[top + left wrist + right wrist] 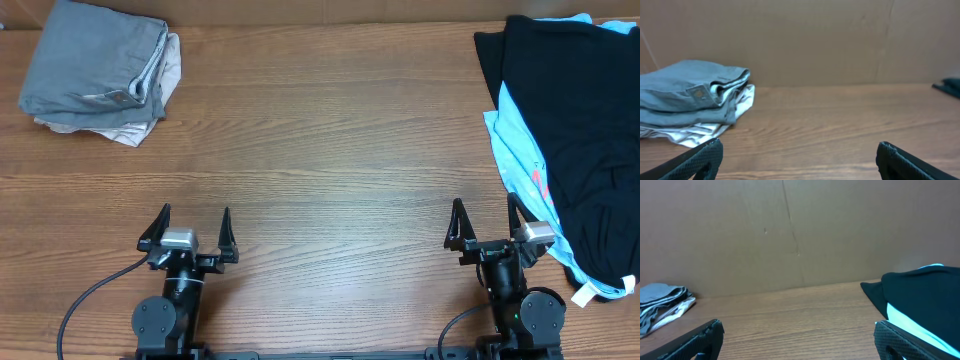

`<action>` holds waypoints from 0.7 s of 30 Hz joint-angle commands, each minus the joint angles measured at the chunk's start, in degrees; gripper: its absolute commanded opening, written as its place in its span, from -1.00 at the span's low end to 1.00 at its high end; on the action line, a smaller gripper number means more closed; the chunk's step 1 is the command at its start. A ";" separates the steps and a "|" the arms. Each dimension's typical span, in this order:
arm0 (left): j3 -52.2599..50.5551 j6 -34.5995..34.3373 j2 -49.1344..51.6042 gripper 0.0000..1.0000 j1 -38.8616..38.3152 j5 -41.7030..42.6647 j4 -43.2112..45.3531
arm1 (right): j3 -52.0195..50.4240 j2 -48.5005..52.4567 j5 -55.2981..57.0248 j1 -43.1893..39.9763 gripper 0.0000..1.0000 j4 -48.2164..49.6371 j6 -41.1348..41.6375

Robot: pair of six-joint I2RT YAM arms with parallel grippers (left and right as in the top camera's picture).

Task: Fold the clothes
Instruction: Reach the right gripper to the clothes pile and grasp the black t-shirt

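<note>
Over at the far left corner a folded grey garment sits on a beige one on the wooden table; near the front edge the left gripper stands with its jaws spread wide, holding nothing; further along, the right gripper is likewise wide open and empty; just beside it, at the right edge, the black T-shirt lies heaped over a light blue tee with a bit of red print showing.

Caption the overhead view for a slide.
Left gripper and right gripper open, empty; black T-shirt piled right, grey folded garments left.
</note>
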 commanded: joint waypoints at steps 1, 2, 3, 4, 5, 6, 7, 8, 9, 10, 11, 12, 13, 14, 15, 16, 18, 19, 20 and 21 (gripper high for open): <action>0.42 -6.47 -0.63 1.00 -0.04 1.95 0.87 | 1.84 -0.68 0.52 0.31 1.00 0.13 0.04; 0.70 -6.47 -0.63 1.00 -0.04 2.08 0.87 | 2.40 -0.68 0.52 0.31 1.00 0.13 0.04; 1.11 -6.45 -0.63 0.99 -0.04 2.08 0.74 | 3.02 -0.68 0.52 0.31 1.00 0.13 0.04; 1.57 -6.45 -0.61 1.00 -0.04 2.08 0.55 | 3.63 -0.68 0.52 0.31 1.00 0.09 0.04; 2.10 -6.43 -0.61 1.00 -0.04 2.08 0.33 | 4.39 -0.68 0.52 0.31 1.00 -0.13 0.02; 2.64 -6.40 -0.57 1.00 -0.04 2.05 0.07 | 5.16 -0.68 0.52 0.33 1.00 -0.55 0.04; 3.37 -6.14 -0.50 1.00 -0.04 2.05 -0.33 | 5.97 -0.68 0.52 0.31 1.00 -1.27 0.04; 4.15 -5.97 -0.37 1.00 -0.04 2.01 -0.81 | 7.15 -0.68 0.52 0.33 1.00 -2.51 0.02; 4.96 -5.86 -0.11 1.00 -0.04 2.03 -1.22 | 8.41 -0.68 0.52 0.33 1.00 -4.13 0.02; 5.88 -5.31 0.33 1.00 -0.04 2.05 -1.73 | 9.64 -0.68 0.55 0.33 1.00 -5.84 -0.07; 7.32 -4.70 1.09 0.99 -0.04 2.08 -2.78 | 11.28 -0.68 0.57 0.31 1.00 -8.11 -0.57; 8.35 -4.22 1.77 1.00 -0.04 2.05 -3.50 | 12.66 -0.68 0.55 0.31 1.00 -9.92 -1.18; 9.77 -3.23 2.91 0.99 -0.04 2.08 -4.22 | 13.99 -0.66 0.57 0.33 1.00 -11.56 -1.90; 11.02 -2.58 4.17 1.00 -0.04 2.08 -4.61 | 15.67 -0.66 0.61 0.31 1.00 -13.49 -2.34; 12.44 -1.99 5.90 1.00 -0.04 2.08 -4.79 | 17.11 -0.66 0.59 0.28 1.00 -14.95 -3.08; 13.62 -1.86 7.50 1.00 -0.04 2.08 -4.83 | 18.43 -0.52 0.70 0.28 1.00 -16.20 -3.21; 16.44 -1.88 11.56 1.00 -0.04 2.25 -4.90 | 21.35 0.20 1.62 0.28 1.00 -18.64 -3.19; 18.25 -1.88 14.21 1.00 -0.04 2.75 -4.92 | 23.04 0.94 1.64 0.28 1.00 -19.93 -3.19; 20.02 -1.86 16.76 1.00 -0.04 3.54 -5.09 | 24.50 1.81 1.64 0.28 1.00 -20.98 -3.19; 22.14 -1.86 19.71 1.00 -0.04 4.72 -5.38 | 25.92 2.84 1.64 0.28 1.00 -21.90 -3.19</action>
